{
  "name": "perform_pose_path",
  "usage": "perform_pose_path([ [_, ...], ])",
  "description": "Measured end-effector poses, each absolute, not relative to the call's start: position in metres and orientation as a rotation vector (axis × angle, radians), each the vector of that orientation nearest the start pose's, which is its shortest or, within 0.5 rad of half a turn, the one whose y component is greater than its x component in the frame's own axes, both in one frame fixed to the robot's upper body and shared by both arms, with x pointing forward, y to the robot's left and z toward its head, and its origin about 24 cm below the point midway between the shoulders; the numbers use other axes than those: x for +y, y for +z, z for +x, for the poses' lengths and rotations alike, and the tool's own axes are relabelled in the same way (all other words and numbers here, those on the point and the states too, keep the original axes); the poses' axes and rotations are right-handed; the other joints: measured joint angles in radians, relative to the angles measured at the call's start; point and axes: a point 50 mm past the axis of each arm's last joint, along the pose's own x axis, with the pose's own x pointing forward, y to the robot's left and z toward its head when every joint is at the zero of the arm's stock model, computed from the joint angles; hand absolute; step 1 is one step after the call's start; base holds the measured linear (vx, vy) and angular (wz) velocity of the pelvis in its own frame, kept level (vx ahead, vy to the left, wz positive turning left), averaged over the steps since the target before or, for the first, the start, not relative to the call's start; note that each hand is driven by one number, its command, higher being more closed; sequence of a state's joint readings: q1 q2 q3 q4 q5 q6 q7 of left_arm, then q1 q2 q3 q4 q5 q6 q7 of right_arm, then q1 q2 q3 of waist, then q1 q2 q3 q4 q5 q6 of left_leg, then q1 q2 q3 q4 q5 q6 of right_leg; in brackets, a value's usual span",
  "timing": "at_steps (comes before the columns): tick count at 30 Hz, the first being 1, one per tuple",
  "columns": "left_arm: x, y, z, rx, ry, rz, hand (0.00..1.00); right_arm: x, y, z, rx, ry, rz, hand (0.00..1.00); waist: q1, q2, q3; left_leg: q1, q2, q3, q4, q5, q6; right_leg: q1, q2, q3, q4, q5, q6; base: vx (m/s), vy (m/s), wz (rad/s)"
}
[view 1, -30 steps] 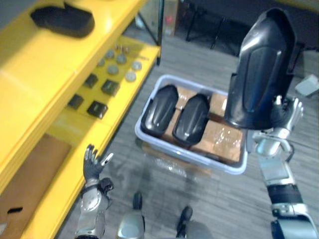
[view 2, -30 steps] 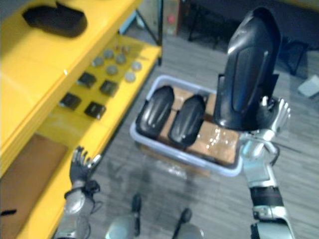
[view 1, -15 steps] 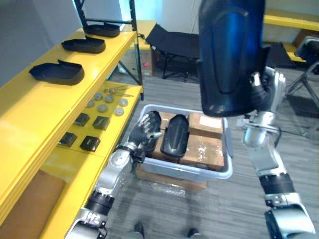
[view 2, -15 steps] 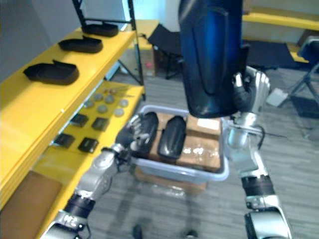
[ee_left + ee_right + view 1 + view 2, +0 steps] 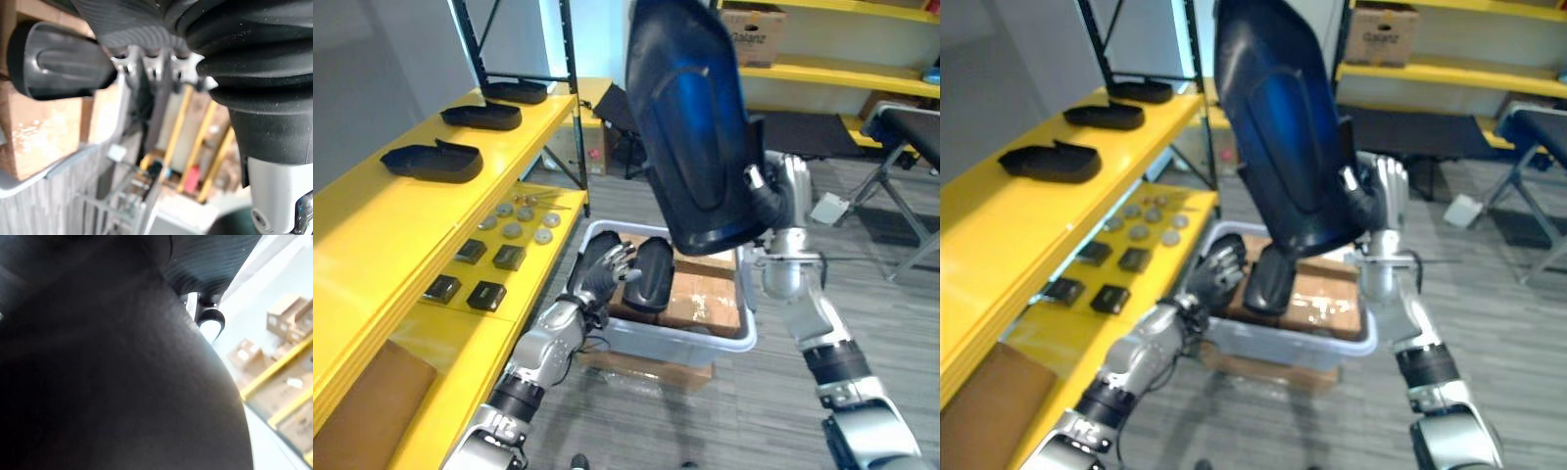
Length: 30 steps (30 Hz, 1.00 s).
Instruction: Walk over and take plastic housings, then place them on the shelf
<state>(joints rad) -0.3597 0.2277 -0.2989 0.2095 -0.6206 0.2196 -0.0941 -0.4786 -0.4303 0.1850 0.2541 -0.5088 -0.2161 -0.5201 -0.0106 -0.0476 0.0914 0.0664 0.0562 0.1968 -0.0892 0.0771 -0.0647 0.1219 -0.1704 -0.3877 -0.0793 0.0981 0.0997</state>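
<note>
As recorded in the left eye view, the right robot hand (image 5: 775, 193) clasped a housing (image 5: 690, 127) by its lower edge, high above the bin (image 5: 744, 341), evidently to clear it for the shelf (image 5: 372, 215). The left robot hand (image 5: 603, 272) hung spread-fingered over the bin, beside a second housing (image 5: 651, 274). Its wrist view confirmed uncurled fingers (image 5: 149, 68). The right wrist view showed the housing's dark wall pressed close.

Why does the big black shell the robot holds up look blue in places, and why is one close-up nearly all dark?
Left eye view: the glossy shell in the right hand catches a blue sheen, likely reflected room light. Right wrist view: the shell's shaded side sits close against the camera, blocking light, with bright background past its edge.
</note>
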Motion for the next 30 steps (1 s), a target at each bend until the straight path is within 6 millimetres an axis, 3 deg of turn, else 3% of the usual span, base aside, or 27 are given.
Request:
perform_pose_path([
  [9,0.083,0.083,0.304,0.082,-0.531,-0.322,0.00,-0.152,0.107,0.322,-0.524,-0.133,-0.850,1.00,0.004,-0.006,-0.004,-0.016,-0.004,-0.028,0.001,0.008,-0.001,0.001,-0.001,-0.026,0.000,0.004,0.002,0.01,0.009,0.09],
  [17,0.076,0.088,0.303,0.056,-0.530,-0.390,0.00,-0.148,0.090,0.323,-0.457,-0.122,-0.832,1.00,0.005,-0.010,-0.007,-0.016,-0.004,-0.028,0.001,0.010,0.001,0.000,-0.001,-0.026,0.000,0.005,0.001,0.00,0.000,0.00],
  [25,0.070,0.084,0.302,0.063,-0.444,-0.290,0.00,-0.127,0.077,0.318,-0.435,-0.082,-0.733,1.00,0.022,-0.012,-0.008,-0.016,-0.003,-0.036,0.001,0.012,0.003,0.000,-0.001,-0.028,-0.001,0.005,0.000,0.00,0.002,0.00],
  [26,0.071,0.084,0.302,0.052,-0.417,-0.260,1.00,-0.125,0.077,0.318,-0.433,-0.084,-0.717,1.00,0.028,-0.012,-0.008,-0.017,-0.004,-0.039,0.001,0.013,0.002,0.001,-0.001,-0.030,-0.001,0.005,0.000,0.00,0.013,0.05],
  [30,0.076,0.081,0.306,0.027,-0.329,-0.191,1.00,-0.119,0.079,0.318,-0.439,-0.102,-0.676,1.00,0.043,-0.013,-0.009,-0.020,-0.003,-0.049,0.001,0.015,0.002,0.004,0.001,-0.042,-0.001,0.005,0.000,0.00,0.009,0.07],
])
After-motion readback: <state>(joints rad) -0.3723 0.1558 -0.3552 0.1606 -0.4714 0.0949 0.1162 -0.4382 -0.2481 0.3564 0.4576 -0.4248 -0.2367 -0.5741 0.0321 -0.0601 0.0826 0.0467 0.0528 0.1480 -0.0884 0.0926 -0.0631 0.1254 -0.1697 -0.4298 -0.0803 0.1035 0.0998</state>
